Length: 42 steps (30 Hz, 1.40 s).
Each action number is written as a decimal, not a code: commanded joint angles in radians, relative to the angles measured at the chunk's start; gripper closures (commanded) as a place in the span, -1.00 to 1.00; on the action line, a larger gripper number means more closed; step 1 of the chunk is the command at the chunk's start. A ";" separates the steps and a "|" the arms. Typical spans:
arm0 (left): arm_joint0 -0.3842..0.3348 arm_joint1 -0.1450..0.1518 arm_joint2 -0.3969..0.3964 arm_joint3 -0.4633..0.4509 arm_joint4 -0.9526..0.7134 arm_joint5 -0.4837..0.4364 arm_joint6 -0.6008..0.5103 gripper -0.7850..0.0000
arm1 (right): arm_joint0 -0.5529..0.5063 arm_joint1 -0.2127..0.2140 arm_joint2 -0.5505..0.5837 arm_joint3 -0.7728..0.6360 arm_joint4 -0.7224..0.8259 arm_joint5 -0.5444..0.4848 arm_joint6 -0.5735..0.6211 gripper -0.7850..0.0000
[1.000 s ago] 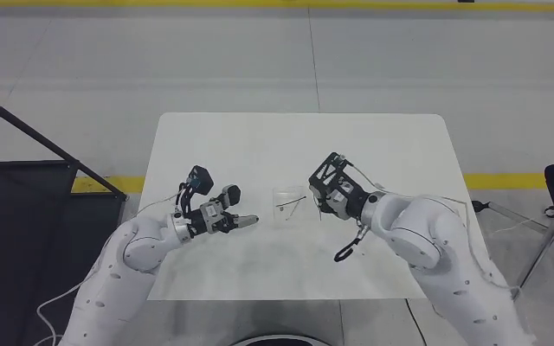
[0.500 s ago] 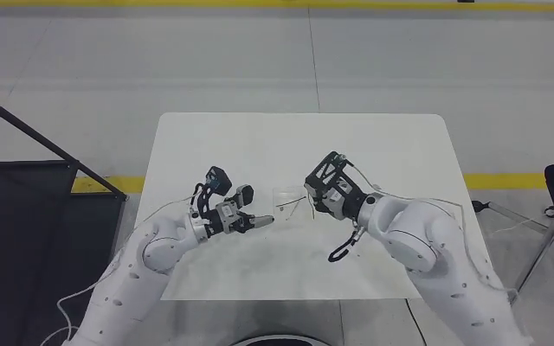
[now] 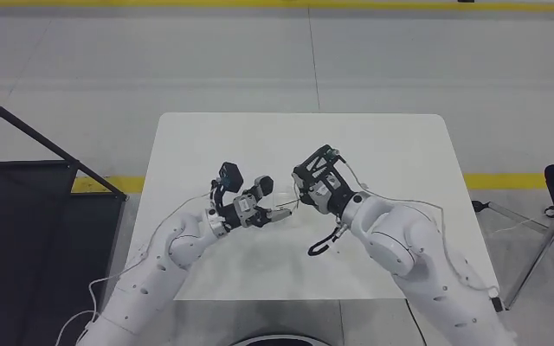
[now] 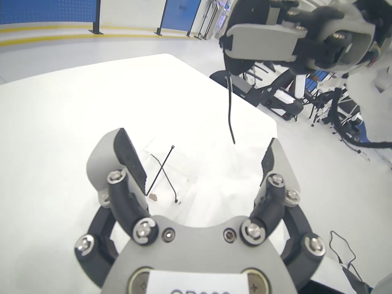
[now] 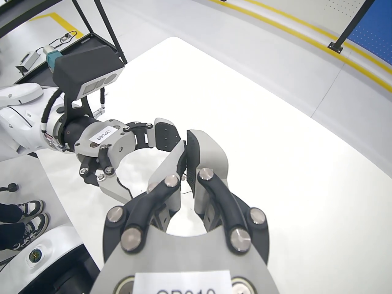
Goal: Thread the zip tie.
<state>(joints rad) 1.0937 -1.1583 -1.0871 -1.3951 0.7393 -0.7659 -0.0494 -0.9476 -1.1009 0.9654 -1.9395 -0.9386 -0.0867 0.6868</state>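
Note:
My right gripper (image 3: pixel 300 195) is shut on the head end of a black zip tie (image 4: pixel 229 108), held above the middle of the white table (image 3: pixel 389 156). The tie's thin tail hangs down with its tip free in the air. My left gripper (image 4: pixel 202 160) stands open just below and beside that tip, touching nothing. In the right wrist view the shut right gripper (image 5: pixel 186 151) sits close to the open left gripper (image 5: pixel 144 166). Two more black zip ties (image 4: pixel 162 172) lie crossed on a clear plastic bag (image 4: pixel 214 182) on the table under the left gripper.
The table's far half (image 3: pixel 294 138) is bare white surface. A black cable loop (image 3: pixel 325 242) hangs from the right forearm. Beyond the table's left edge stand a black shelf frame (image 5: pixel 92 16) and a dark panel (image 3: pixel 43 225) on the floor.
The left arm has swung right toward the table's middle, bringing its gripper up to the hanging tie. The right gripper has shifted a little left with the tie in it.

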 commanded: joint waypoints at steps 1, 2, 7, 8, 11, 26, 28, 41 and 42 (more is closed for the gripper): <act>-0.019 -0.007 0.013 0.025 -0.009 0.011 0.012 -1.00 | 0.003 -0.004 -0.005 0.003 -0.006 0.005 -0.001 1.00; -0.024 -0.009 0.017 0.031 -0.012 0.015 0.019 -1.00 | 0.004 -0.005 -0.006 0.004 -0.007 0.005 -0.001 1.00; -0.058 -0.024 0.047 0.068 -0.016 0.031 0.046 -0.58 | 0.009 -0.011 -0.008 0.013 -0.006 -0.004 -0.002 1.00; -0.061 -0.026 0.051 0.071 -0.014 0.033 0.048 -0.46 | 0.009 -0.012 -0.008 0.014 -0.005 -0.005 -0.002 1.00; -0.071 -0.032 0.061 0.081 -0.006 0.036 0.059 -0.25 | 0.012 -0.015 -0.008 0.020 -0.007 -0.008 0.002 1.00; -0.075 -0.041 0.055 0.096 0.006 -0.014 0.103 0.03 | 0.022 -0.030 -0.005 0.036 -0.004 -0.019 0.018 1.00; -0.074 -0.042 0.052 0.096 0.003 -0.020 0.103 0.03 | 0.021 -0.032 -0.004 0.036 -0.003 -0.019 0.021 1.00; -0.084 -0.050 0.053 0.102 -0.021 -0.048 0.082 0.25 | 0.025 -0.044 -0.009 0.037 -0.016 -0.023 0.036 1.00; -0.084 -0.050 0.053 0.102 -0.021 -0.048 0.082 0.30 | 0.024 -0.045 -0.009 0.038 -0.016 -0.023 0.036 1.00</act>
<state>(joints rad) 1.0093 -1.2078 -1.0336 -1.2936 0.7177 -0.8139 0.0320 -0.9230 -1.1455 0.9558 -1.9021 -0.9543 -0.1095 0.7224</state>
